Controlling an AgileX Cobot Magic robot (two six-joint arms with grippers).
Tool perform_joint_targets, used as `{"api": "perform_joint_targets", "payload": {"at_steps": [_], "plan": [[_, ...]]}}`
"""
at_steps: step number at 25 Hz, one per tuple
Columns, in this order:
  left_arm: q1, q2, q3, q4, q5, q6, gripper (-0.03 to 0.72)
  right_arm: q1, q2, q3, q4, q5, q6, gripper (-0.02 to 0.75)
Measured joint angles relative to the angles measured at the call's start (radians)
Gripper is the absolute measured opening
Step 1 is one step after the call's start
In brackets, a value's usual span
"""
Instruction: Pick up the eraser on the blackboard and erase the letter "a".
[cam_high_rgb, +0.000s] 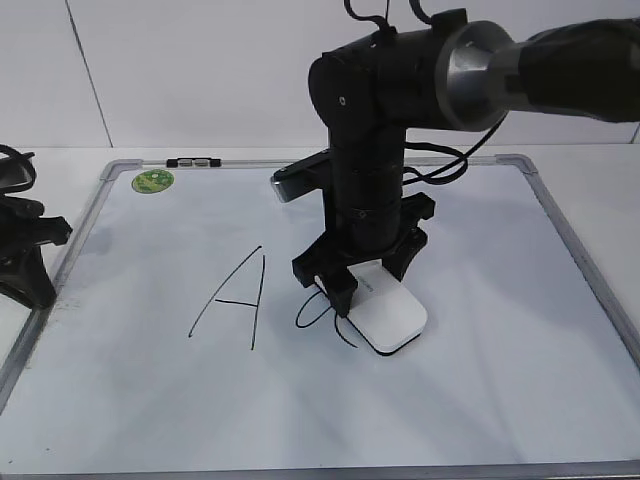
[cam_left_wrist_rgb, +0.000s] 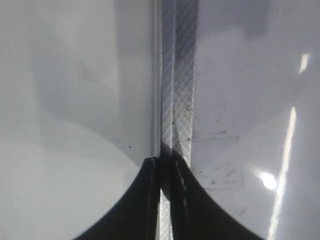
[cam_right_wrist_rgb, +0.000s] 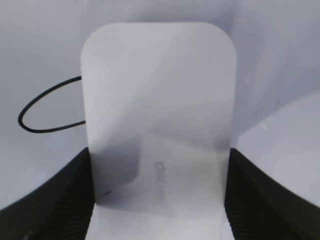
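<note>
Far left, exterior view: left gripper (cam_high_rgb: 25, 250), black, sits off the board beside the grey metal frame (cam_left_wrist_rgb: 175, 100). In its wrist view the two fingers lie pressed together over that frame strip, nothing between them.

Large white dry-erase blackboard (cam_high_rgb: 500, 380) lies flat; green round sticker (cam_high_rgb: 153, 181) and black clip (cam_high_rgb: 193, 161) sit at its top-left edge.

Tall angular capital "A" (cam_high_rgb: 232, 300), thin black marker, stands left of centre.

Small handwritten lowercase letter "a" (cam_high_rgb: 318, 312) is just right of it; its bowl (cam_right_wrist_rgb: 47, 107) shows beside the eraser's left edge, partly covered.

White rounded-rectangular plastic eraser (cam_high_rgb: 388, 310) rests flat on the board, touching the "a".

Right gripper (cam_high_rgb: 362, 275) points down from the black arm, its fingers (cam_right_wrist_rgb: 60, 195) clamped on the eraser's two long sides.
</note>
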Motion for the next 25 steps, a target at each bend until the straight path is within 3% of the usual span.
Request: {"api": "perform_joint_targets", "payload": {"at_steps": [12,25], "plan": [[0.0,0.0,0.0,0.002,0.0,0.0,0.018,0.003,0.0,-0.002,0.03,0.0,-0.011,0.538],[0.0,0.0,0.0,0.002,0.0,0.0,0.018,0.094,0.005,-0.006,0.03,-0.005,-0.011,0.538]]}}
